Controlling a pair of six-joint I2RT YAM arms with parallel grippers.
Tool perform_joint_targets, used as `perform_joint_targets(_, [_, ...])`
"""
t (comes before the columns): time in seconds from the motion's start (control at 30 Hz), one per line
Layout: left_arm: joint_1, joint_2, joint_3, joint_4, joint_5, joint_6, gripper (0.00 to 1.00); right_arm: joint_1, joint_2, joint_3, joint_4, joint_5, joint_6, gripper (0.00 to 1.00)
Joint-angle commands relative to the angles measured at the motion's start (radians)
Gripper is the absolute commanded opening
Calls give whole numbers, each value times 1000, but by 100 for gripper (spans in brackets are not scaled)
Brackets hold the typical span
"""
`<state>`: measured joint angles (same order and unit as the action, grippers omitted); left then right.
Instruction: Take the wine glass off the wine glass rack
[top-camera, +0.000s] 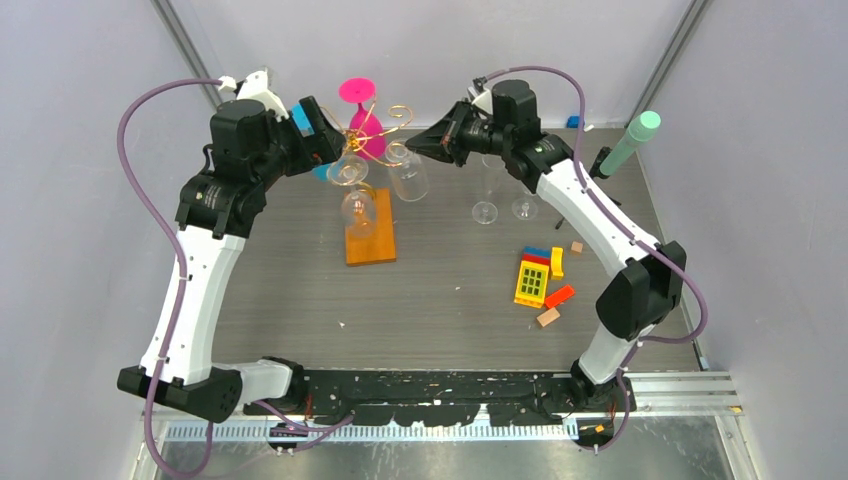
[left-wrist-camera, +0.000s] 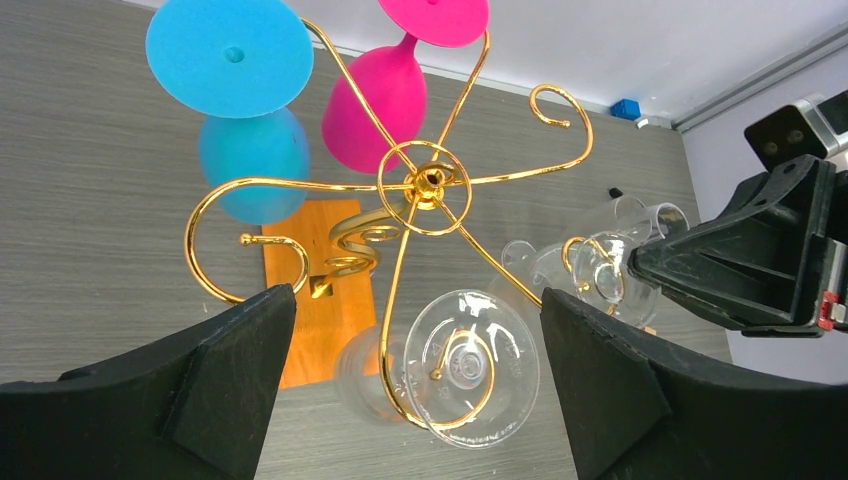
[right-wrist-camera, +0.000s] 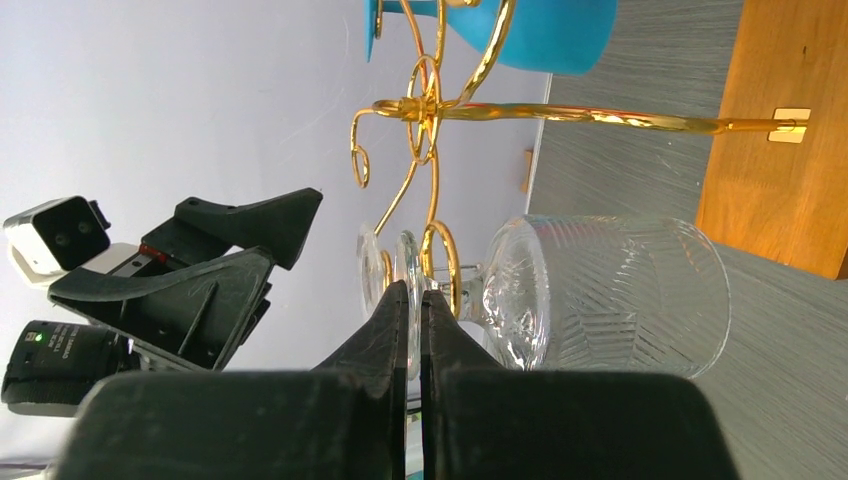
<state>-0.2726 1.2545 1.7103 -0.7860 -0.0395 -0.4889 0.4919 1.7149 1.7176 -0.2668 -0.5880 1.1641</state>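
The wine glass rack (top-camera: 385, 122) is gold wire with scroll arms on an orange wooden base (top-camera: 370, 242). Hanging upside down from it are a pink glass (top-camera: 365, 132), a blue glass (left-wrist-camera: 235, 60) and clear ones. My right gripper (right-wrist-camera: 413, 292) is shut on the thin foot of a clear ribbed wine glass (right-wrist-camera: 610, 295), which still hangs in a gold scroll. My left gripper (left-wrist-camera: 418, 295) is open above the rack, its fingers short of another clear glass's foot (left-wrist-camera: 470, 365) without touching it.
Two clear glasses (top-camera: 487, 190) (top-camera: 525, 195) stand upright on the grey table right of the rack. Several coloured blocks (top-camera: 540, 280) lie at the right front. A mint-green rod with a dark lower end leans at the far right. The two grippers are close together across the rack.
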Motion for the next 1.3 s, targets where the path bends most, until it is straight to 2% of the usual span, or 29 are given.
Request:
perform_joint_targets(0.0, [7, -17, -5, 40, 13, 5, 95, 5, -94, 7, 90, -19, 34, 0])
perform_joint_targets(0.7, [7, -33, -22, 48, -20, 21, 95, 50, -45, 57, 130, -104, 42, 0])
perform_joint_targets(1.27, [7, -67, -57, 52, -79, 32, 92, 89, 32, 120, 104, -12, -20, 0])
